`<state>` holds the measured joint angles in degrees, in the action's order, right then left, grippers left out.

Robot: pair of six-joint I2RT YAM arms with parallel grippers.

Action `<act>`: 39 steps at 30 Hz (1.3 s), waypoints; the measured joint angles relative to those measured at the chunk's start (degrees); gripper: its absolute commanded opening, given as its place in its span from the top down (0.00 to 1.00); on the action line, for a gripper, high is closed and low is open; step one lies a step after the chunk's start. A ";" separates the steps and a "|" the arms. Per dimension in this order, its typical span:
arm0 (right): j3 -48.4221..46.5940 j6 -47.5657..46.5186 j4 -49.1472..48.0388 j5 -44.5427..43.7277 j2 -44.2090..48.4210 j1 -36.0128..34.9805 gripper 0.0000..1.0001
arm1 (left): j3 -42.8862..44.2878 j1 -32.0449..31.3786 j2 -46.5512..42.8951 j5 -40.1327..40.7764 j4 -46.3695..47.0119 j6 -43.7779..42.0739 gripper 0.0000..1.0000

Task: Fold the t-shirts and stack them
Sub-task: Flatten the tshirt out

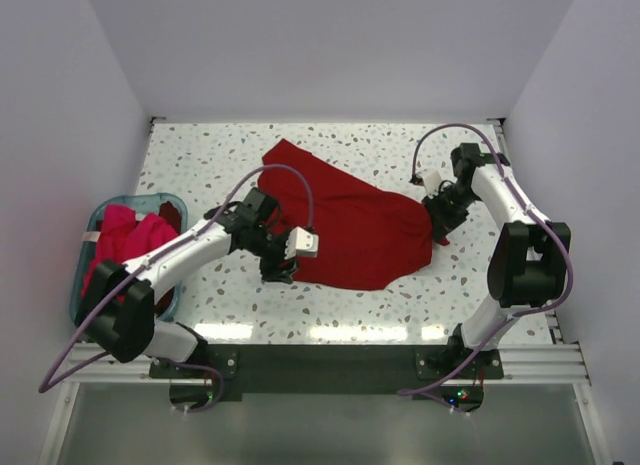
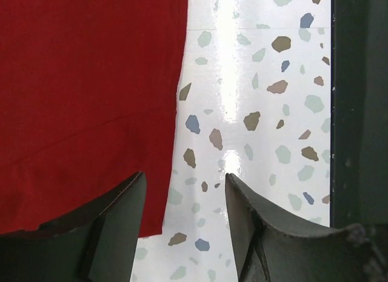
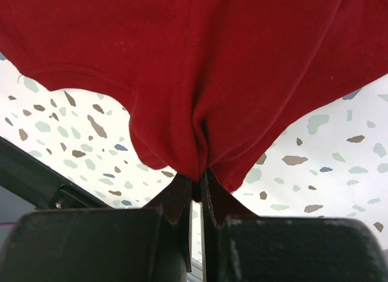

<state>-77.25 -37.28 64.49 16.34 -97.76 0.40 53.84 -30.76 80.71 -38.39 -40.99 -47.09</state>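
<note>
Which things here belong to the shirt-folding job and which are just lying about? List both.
Job: crimson t-shirt, pinched by the shut right hand; open left hand at its edge; pinkish-red t-shirts waiting in a heap.
Just there: teal basket holding that heap; speckled table.

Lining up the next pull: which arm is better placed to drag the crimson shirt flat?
Probably the right: the right gripper is pinched shut on the crimson shirt at its edge. The left gripper stands open beside the hem, holding nothing.
</note>
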 measured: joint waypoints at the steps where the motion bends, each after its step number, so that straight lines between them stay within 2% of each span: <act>1: 0.04 0.00 0.00 -0.11 0.00 0.00 1.00 | -0.42 -1.07 0.15 1.01 0.85 0.04 0.41; 8: 0.04 0.15 0.00 -0.31 0.00 0.00 1.00 | -1.25 -8.94 4.52 6.88 10.97 2.14 0.44; 15: 0.15 0.22 -0.02 -0.39 0.00 0.00 1.00 | -1.25 -13.77 11.10 9.09 17.73 2.54 0.50; 18: 0.24 0.24 -0.07 -0.61 0.02 0.00 1.00 | -1.27 -14.80 13.62 9.77 18.78 2.64 0.70; 19: 0.26 0.26 -0.07 -0.74 0.02 0.00 1.00 | -1.29 -15.04 14.21 10.19 19.15 2.54 0.80; 22: 0.48 0.33 -0.15 -0.87 0.35 0.00 1.00 | -2.03 -15.13 14.58 11.37 19.85 2.56 0.97; 23: 0.59 0.35 -0.07 -0.94 0.70 0.00 1.00 | -2.25 -15.13 14.40 11.76 19.80 2.56 1.00; 26: 0.66 0.46 0.24 -1.05 2.01 0.00 1.00 | -2.75 -14.82 12.07 12.55 18.47 2.54 1.00; 30: -1.07 0.90 2.25 -0.83 4.59 0.00 1.00 | 0.59 -11.13 5.33 11.04 11.93 3.17 1.00; 33: -4.66 1.86 3.72 -0.31 7.58 0.07 1.00 | 9.90 -4.07 1.25 8.13 6.80 4.92 1.00; 36: -10.14 3.82 3.78 -0.11 12.94 0.22 1.00 | 18.88 3.02 -2.84 6.29 6.03 7.39 1.00; 39: -15.41 6.82 1.73 -0.15 19.04 0.37 1.00 | 22.12 7.43 -8.35 5.81 7.10 10.56 1.00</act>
<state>-92.66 -30.46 66.22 16.19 -78.72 0.78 75.96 -23.33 72.36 -32.58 -33.89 -36.53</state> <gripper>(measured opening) 0.039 0.015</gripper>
